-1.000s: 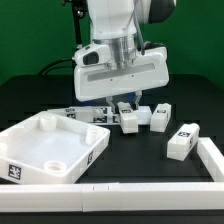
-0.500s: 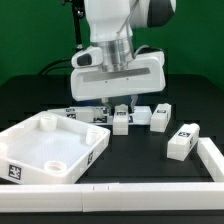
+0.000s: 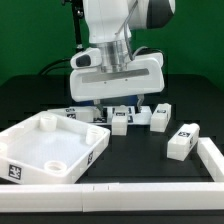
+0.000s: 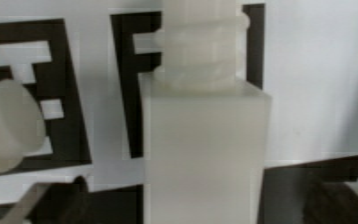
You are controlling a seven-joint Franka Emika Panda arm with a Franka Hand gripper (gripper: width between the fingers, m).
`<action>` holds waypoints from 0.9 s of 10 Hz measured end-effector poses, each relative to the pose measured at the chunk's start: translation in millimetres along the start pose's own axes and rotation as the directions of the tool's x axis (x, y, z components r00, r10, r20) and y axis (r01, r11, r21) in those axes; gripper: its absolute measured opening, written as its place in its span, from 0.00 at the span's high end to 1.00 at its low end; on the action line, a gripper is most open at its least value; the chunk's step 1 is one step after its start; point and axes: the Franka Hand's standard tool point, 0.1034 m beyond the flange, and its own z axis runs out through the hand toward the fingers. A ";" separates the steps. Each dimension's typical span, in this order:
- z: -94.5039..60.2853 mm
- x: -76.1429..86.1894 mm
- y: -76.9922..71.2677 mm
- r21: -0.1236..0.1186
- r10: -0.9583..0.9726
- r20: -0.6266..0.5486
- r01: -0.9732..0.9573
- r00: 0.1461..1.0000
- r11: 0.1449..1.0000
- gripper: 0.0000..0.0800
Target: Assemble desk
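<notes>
- Desk top (image 3: 88,158) lies rim-up at the exterior view's left front, with its corner sockets exposed to take legs. One leg (image 3: 120,122) rests just behind it, under the gripper (image 3: 124,106). Another leg (image 3: 158,117) and a third leg (image 3: 180,140) wait toward the right.
- Wrist view: the leg (image 4: 202,130) sits centred between the fingers (image 4: 34,198), over the marker board (image 4: 87,90). The jaws are spread wide, clear of its sides, probably to allow a fresh grip.
</notes>
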 end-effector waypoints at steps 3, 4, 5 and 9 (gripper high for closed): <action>0.0 0.0 0.0 0.000 0.000 0.000 0.000 1.000 1.000 0.19; 0.0 0.0 0.0 0.000 0.000 0.000 0.000 1.000 1.000 0.19; 0.0 0.0 0.0 0.000 0.000 0.000 0.000 1.000 1.000 0.19; 0.0 1.2 -0.1 0.001 0.003 -0.002 -0.003 1.000 1.000 0.19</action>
